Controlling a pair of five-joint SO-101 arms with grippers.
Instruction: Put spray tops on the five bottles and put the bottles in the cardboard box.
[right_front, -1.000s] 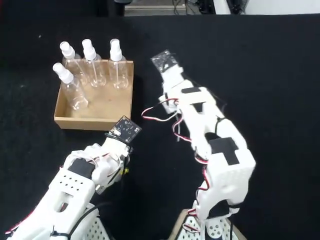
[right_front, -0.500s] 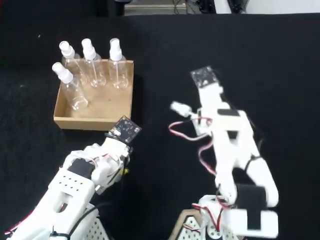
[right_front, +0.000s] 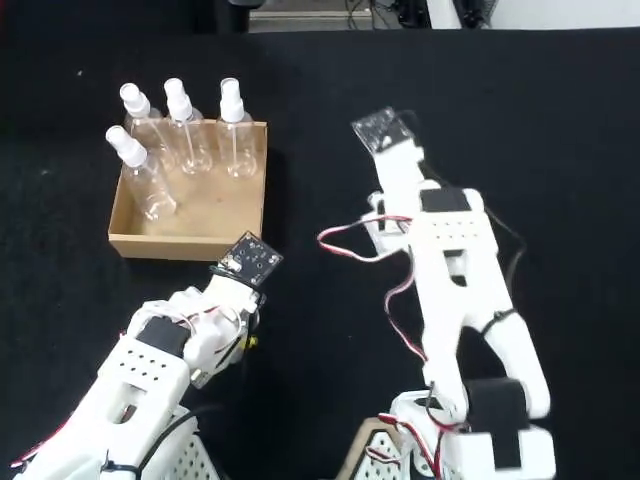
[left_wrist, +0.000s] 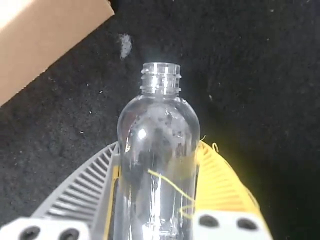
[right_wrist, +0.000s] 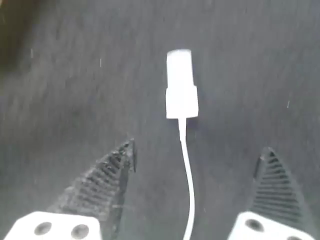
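**Nearly there: four bottles boxed, the last one waiting for its top**

Right now the left gripper (left_wrist: 160, 152) is clamped on the fifth bottle (left_wrist: 159, 125), one grey and one yellow finger pressed against its clear sides. Its threaded neck is bare and points toward the black cloth just beyond a corner of the cardboard box (left_wrist: 45, 35).

The right gripper (right_wrist: 197, 150) is spread wide and holds nothing. It hangs over the last spray top (right_wrist: 181, 92), which lies flat on the cloth. The top's thin dip tube (right_wrist: 187, 180) runs back between the two open jaws.

Inside the box (right_front: 188, 242) four capped bottles (right_front: 185, 130) are done: three stand along the far wall and one stands nearer the left side. I'd put the job at about four-fifths finished. What remains, as I read it, is lifting that top, threading its tube into the open neck, seating it, and setting the bottle in the bare front right part of the box.

From above, the left arm (right_front: 150, 370) sits just short of the box's near wall, and the right arm (right_front: 455, 260) stretches out well to its side. A loop of red and white wires (right_front: 350, 245) sags off the right arm into the gap between them and could snag when the two come together. The long, limp tube looks fiddly to aim.
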